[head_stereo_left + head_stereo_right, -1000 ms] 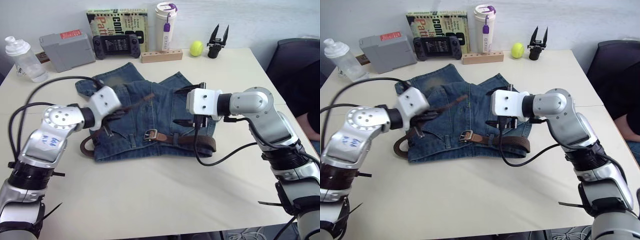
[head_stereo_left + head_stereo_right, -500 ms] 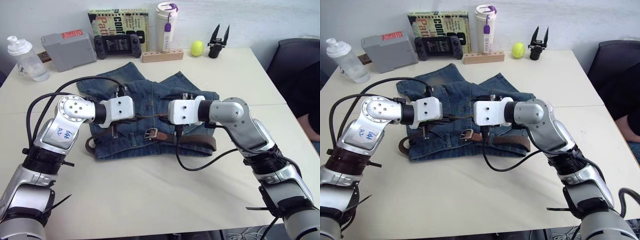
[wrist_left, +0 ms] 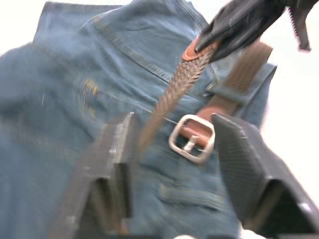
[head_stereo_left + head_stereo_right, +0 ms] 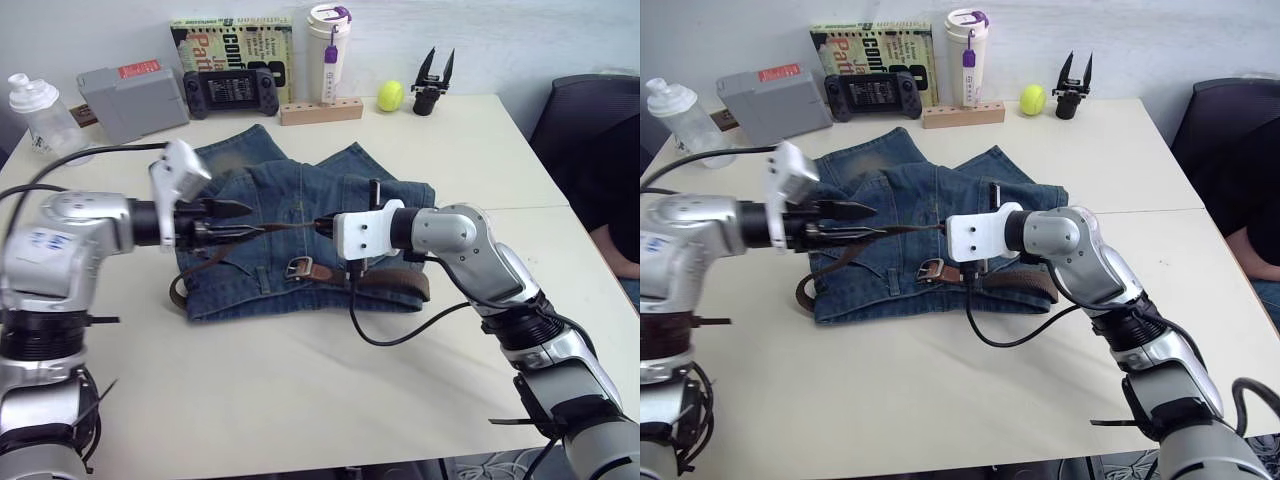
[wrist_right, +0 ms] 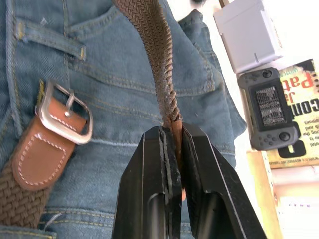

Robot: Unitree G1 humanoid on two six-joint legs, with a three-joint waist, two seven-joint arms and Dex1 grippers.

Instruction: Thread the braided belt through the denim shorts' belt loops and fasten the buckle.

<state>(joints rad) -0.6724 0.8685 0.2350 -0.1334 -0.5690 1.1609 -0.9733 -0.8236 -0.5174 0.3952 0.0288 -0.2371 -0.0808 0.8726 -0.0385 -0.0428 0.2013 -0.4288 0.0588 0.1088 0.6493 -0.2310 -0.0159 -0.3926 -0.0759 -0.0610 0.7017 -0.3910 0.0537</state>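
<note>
The denim shorts (image 4: pixel 300 190) lie flat mid-table. The braided belt (image 4: pixel 395 282) runs along their near waistband, passing under a belt loop (image 3: pixel 225 92). Its silver buckle (image 4: pixel 300 267) with the tan tab rests on the denim. The belt's free strand (image 4: pixel 285 228) is lifted above the shorts. My right gripper (image 4: pixel 318 224) is shut on that strand's tan leather tip (image 5: pixel 172 122). My left gripper (image 4: pixel 252 220) faces it from the left, open. The strand passes loosely between the left fingers (image 3: pixel 119 144).
Along the far edge stand a clear bottle (image 4: pixel 32 110), a grey box (image 4: pixel 130 98), a game controller (image 4: pixel 228 90), a book (image 4: pixel 230 35), a white tumbler (image 4: pixel 332 50), a wooden block (image 4: pixel 320 110), a tennis ball (image 4: pixel 391 96) and a black gripper part (image 4: pixel 432 88). A dark chair (image 4: pixel 595 140) stands at the right.
My left gripper opened, released the belt strand and shifted slightly to the left. My right gripper moved left and shut on the strand's leather tip.
</note>
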